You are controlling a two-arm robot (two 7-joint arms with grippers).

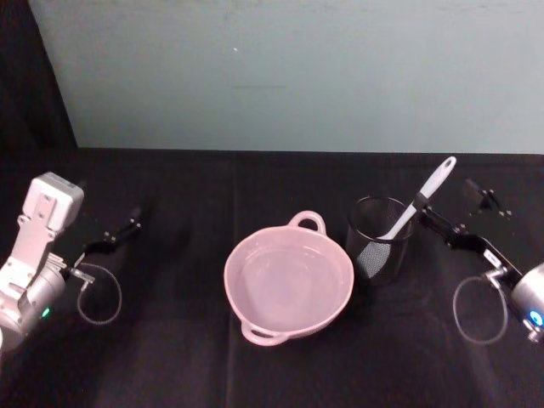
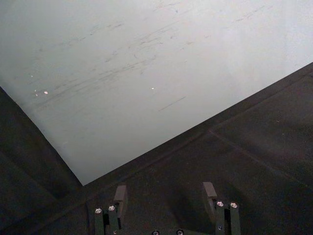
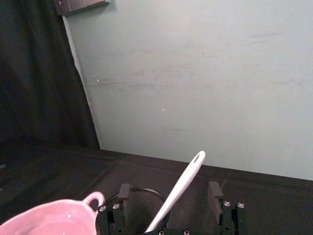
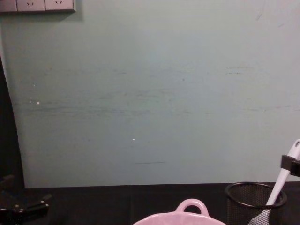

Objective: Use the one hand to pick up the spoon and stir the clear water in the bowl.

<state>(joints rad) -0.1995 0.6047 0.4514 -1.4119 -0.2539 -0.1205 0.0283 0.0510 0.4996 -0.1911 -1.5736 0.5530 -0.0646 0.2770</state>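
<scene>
Nearest the right gripper (image 1: pixel 442 223) (fingers spread, flanking the handle), the spoon (image 1: pixel 419 202) leans up-right from the mesh cup (image 1: pixel 379 238), beside the bowl (image 1: pixel 288 283).

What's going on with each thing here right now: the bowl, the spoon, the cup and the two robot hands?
bowl: upright on the table, water inside.
spoon: standing tilted in the cup, blade down, handle sticking out, not gripped.
mesh cup: upright, beside the bowl.
right end effector: open, at the spoon's handle, fingers either side.
left end effector: open, off to the left, holding nothing.
</scene>
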